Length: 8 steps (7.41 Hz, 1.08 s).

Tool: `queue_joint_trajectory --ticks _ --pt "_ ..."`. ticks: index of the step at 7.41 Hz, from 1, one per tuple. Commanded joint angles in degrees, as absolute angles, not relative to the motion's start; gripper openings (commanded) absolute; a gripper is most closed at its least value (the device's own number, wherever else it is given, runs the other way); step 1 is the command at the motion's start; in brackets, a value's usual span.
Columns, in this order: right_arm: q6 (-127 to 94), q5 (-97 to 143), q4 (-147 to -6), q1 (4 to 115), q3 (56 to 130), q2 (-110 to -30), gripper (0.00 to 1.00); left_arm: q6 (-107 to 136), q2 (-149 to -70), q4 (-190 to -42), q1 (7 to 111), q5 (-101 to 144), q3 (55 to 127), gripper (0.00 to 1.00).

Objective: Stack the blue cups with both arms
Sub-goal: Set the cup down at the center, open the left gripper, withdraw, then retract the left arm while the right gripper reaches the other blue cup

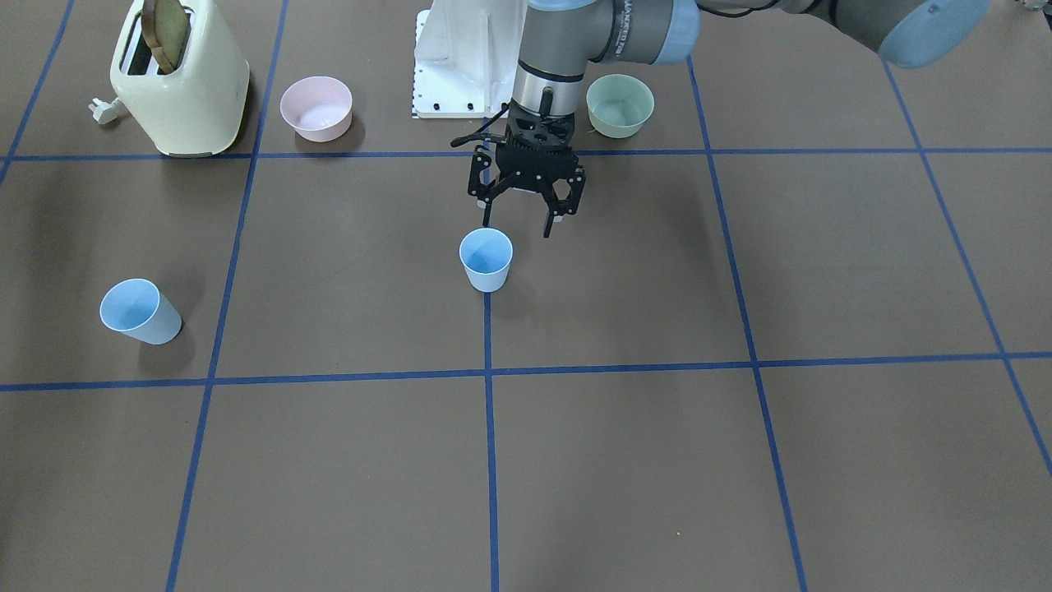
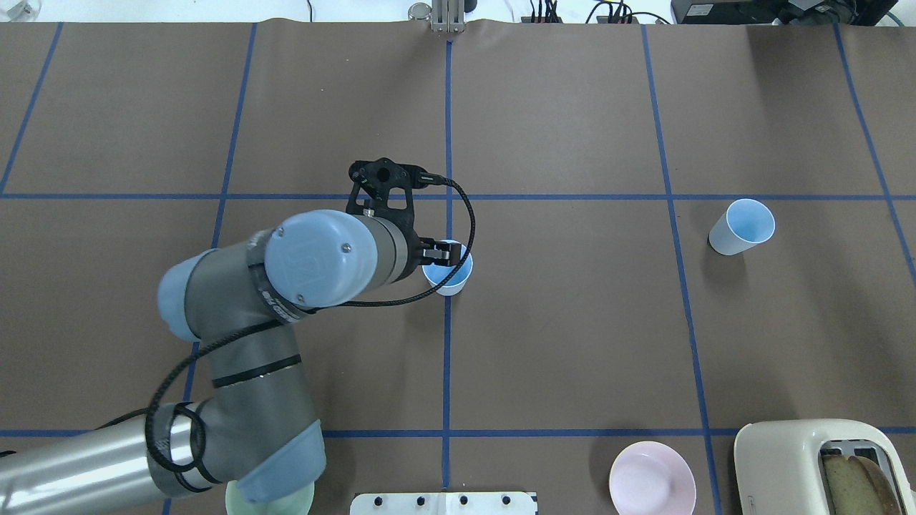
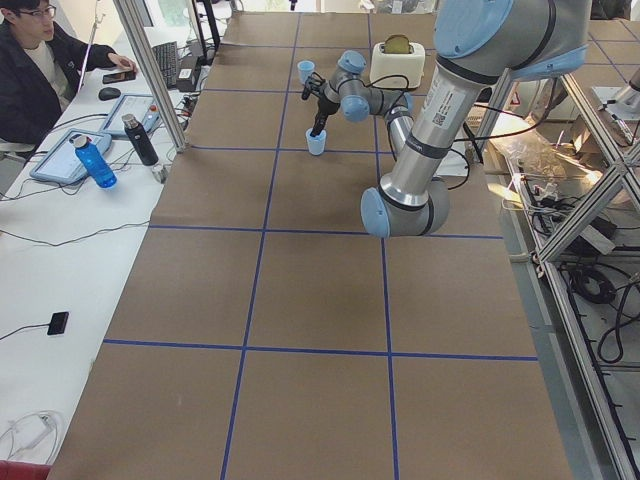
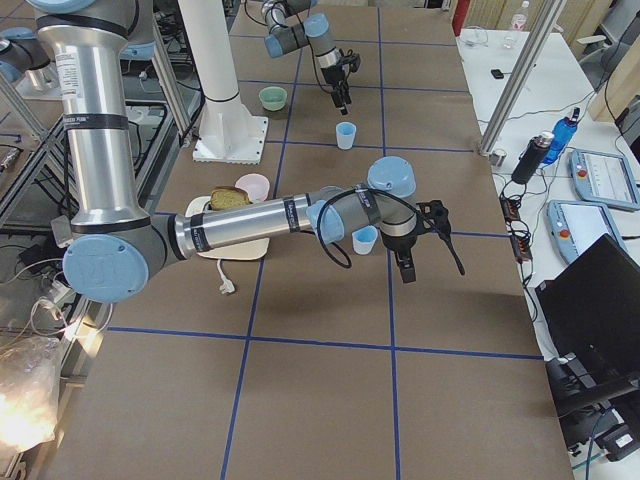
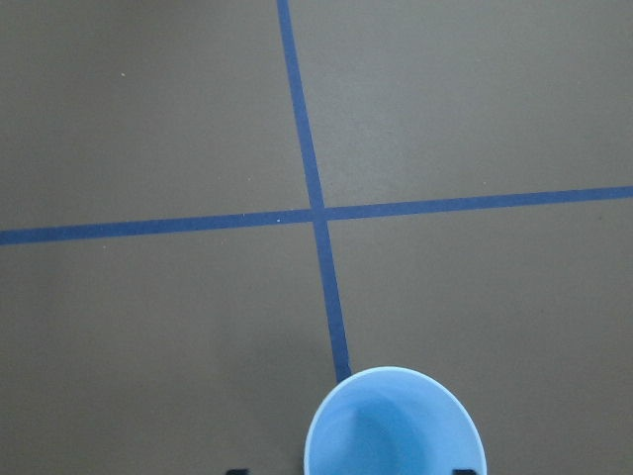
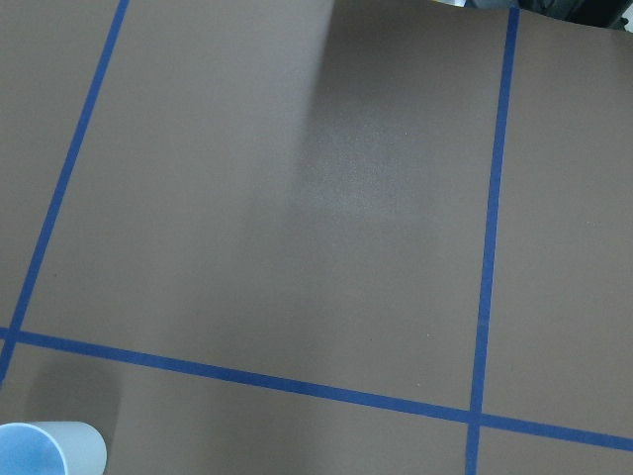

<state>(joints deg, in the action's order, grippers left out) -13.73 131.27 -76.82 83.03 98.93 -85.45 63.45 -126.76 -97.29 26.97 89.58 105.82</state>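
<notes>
Smooth plastic blue cups (image 1: 486, 261), matt paper-covered table (image 1: 641, 460)

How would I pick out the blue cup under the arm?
From the white base mount, follow the blue tape line out across the table. The blue cup stands on that line, below the open left gripper. Its twin stands alone toward the toaster.

The brown worktop (image 1: 657, 460), ruled into squares by blue tape lines (image 1: 329, 379), carries one blue cup (image 1: 486, 259) upright on a tape line near its middle, a second blue cup (image 1: 138, 311) well apart from it, and (along the robot's edge) a cream toaster (image 1: 181, 82), a pink bowl (image 1: 316, 108), a white base mount (image 1: 460, 66) and a green bowl (image 1: 620, 105)
</notes>
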Motion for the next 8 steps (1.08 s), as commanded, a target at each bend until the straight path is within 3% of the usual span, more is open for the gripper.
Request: queue_joint_trajectory --ticks 1,3,5,8 --pt "-15.45 134.62 -76.73 82.53 99.23 -85.52 1.00 49.29 -118.26 -94.84 40.44 103.37 111.61 0.98" --pt "-24.48 135.79 -76.64 79.30 103.25 -85.87 1.00 26.50 -107.72 -94.49 58.79 120.16 110.75 0.98" --pt "-29.16 135.00 -76.73 74.90 106.42 -86.48 1.00 4.32 -102.32 -90.82 77.43 130.64 103.58 0.98" --pt "-29.27 128.18 -76.90 67.44 106.26 -86.57 1.00 -14.23 -94.67 -87.79 89.44 130.43 91.11 0.98"
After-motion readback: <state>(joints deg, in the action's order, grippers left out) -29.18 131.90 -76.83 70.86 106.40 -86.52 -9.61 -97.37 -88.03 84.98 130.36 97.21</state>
